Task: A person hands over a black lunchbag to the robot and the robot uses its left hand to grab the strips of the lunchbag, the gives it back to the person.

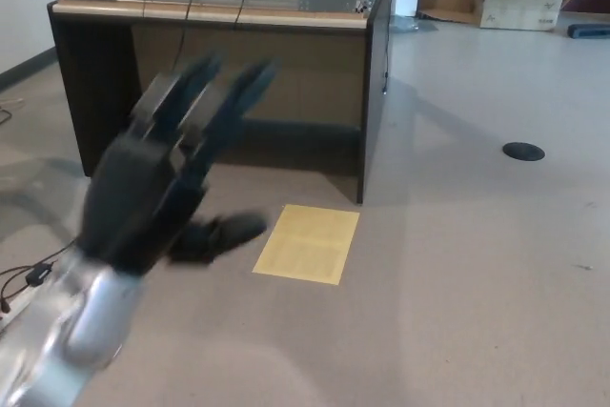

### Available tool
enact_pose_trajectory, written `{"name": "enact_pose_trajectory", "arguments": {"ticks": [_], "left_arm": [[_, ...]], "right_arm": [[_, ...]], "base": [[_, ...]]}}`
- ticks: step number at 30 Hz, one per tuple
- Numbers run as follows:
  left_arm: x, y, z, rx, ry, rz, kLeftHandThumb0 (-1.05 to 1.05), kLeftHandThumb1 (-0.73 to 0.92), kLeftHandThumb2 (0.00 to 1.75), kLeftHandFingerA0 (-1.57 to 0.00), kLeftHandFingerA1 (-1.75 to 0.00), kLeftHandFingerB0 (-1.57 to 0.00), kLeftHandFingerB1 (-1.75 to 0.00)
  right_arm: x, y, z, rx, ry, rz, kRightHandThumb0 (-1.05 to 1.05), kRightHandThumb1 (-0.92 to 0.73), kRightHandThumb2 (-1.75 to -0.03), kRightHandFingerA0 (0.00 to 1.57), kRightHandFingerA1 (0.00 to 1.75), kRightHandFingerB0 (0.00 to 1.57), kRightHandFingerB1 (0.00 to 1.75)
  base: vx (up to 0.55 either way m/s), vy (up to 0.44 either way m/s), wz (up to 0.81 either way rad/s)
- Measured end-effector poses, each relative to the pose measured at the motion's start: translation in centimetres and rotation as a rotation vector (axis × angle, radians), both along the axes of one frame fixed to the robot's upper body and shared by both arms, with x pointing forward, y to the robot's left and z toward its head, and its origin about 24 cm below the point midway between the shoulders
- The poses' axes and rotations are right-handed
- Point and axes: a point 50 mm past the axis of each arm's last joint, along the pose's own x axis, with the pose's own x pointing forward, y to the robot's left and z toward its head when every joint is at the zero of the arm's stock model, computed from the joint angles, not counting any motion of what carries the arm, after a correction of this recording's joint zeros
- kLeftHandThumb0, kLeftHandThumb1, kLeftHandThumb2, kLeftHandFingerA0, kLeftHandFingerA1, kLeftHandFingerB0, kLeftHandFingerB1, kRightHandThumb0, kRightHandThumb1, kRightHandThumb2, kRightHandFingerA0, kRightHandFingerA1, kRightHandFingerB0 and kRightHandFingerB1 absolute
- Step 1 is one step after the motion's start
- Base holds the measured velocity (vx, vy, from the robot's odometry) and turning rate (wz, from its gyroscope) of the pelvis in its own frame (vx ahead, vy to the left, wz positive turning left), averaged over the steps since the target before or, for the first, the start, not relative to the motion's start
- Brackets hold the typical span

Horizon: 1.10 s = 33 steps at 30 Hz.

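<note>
Lunchbag: you have none in view; neither the bag, its straps nor the person shows, so you cannot tell which way it lies from the fingers.
Left hand (152,188): blurred, low at picture left, holding nothing; fingers (205,92) spread and pointing up toward the desk (210,16), thumb out to the side.
Right hand: not visible, so the left is your only hand to judge by.
Floor: a yellow sheet (308,243) lies just beside the thumb tip.
Judgement: the handback looks done.
</note>
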Motion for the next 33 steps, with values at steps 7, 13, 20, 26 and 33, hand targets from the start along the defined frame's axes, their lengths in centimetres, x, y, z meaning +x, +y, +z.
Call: {"name": "enact_pose_trajectory", "arguments": {"ticks": [7,13,20,26,33], "left_arm": [[-3.6,5.6,-9.9,-0.048,0.345,0.147,-0.30,0.33,0.91,-0.09,-0.51,-0.08,-0.49],[-10.3,11.3,-19.1,-0.136,0.725,0.360,-0.63,0.59,0.58,-0.31,-0.32,-0.26,-0.29],[-14.4,14.9,-22.8,-0.266,0.911,0.518,-0.64,0.61,0.59,-0.32,-0.35,-0.28,-0.30],[-14.1,15.3,-22.7,-0.329,0.923,0.500,-0.64,0.61,0.59,-0.35,-0.36,-0.29,-0.31],[-13.8,15.3,-22.5,-0.352,0.925,0.473,-0.62,0.61,0.59,-0.35,-0.35,-0.30,-0.31]], "right_arm": [[-1.0,-0.3,-0.7,0.007,0.025,-0.018,-0.64,-0.72,-0.62,0.41,0.44,0.28,0.34],[-2.8,-1.2,-1.9,0.015,0.068,-0.058,-0.62,-0.72,-0.61,0.41,0.43,0.30,0.36],[-3.5,-2.1,-2.1,0.028,0.061,-0.106,-0.63,-0.72,-0.62,0.42,0.44,0.33,0.37],[-3.6,-2.5,-1.9,0.023,0.050,-0.120,-0.61,-0.73,-0.61,0.43,0.45,0.37,0.39],[-3.6,-2.6,-1.9,0.014,0.045,-0.119,-0.62,-0.72,-0.61,0.44,0.45,0.40,0.39]], "base": [[0.00,0.000,0.00],[0.00,0.000,0.00],[0.00,0.000,0.00],[0.00,0.000,0.00],[0.00,0.000,0.00]]}}
